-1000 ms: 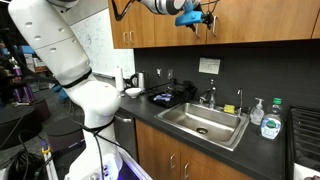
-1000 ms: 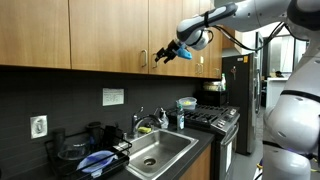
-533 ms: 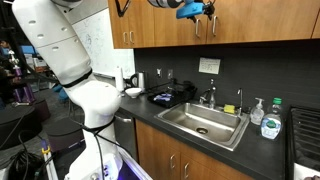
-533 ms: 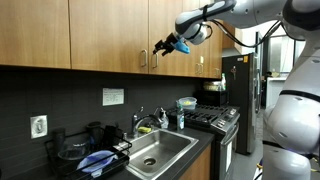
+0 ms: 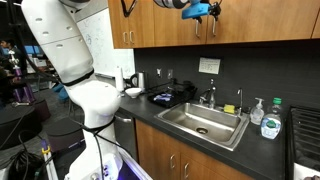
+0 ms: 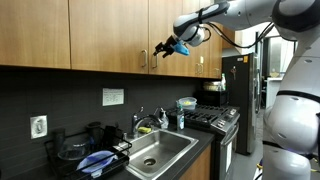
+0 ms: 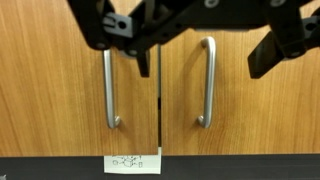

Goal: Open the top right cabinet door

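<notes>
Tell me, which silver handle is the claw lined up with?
The right handle, on the top right cabinet door: it shows inside the open gripper; the left handle lies below one finger.

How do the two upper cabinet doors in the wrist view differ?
On the top right cabinet door the right-hand handle sits by its left edge. On the left door the left-hand handle sits by its right edge, mirrored across the seam. The white label hangs under the left door, not the top right cabinet door. Both are shut, flat, medium-brown wood with vertical silver bar handles.
</notes>
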Robot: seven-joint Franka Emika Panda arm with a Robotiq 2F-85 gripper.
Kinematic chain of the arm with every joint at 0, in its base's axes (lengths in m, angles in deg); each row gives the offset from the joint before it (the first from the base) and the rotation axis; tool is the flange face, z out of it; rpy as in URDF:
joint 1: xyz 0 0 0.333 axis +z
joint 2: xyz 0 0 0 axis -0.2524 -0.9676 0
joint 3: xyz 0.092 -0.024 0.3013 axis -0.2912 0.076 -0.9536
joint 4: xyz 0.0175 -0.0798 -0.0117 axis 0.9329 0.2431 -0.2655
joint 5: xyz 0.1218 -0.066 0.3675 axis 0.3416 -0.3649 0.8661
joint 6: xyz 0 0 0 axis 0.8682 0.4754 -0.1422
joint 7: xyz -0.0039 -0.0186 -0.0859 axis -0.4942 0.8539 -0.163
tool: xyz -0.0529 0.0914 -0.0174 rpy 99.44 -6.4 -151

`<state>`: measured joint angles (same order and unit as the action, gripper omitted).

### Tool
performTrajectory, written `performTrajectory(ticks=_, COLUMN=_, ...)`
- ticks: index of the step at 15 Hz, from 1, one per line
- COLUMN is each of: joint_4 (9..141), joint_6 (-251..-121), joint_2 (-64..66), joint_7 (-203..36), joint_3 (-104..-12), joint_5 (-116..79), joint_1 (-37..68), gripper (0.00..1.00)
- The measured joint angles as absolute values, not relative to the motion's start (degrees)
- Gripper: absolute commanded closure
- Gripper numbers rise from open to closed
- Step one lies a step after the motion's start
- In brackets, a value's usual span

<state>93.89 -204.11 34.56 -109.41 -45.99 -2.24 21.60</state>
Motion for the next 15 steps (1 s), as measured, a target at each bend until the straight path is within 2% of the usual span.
performTrajectory(ticks=15, joint_4=85.33, joint_6=-202.43, joint_2=26.51, joint_7=-111.96, joint_3=-45.74, joint_5=-0.41, joint_1=21.6, gripper=0.0)
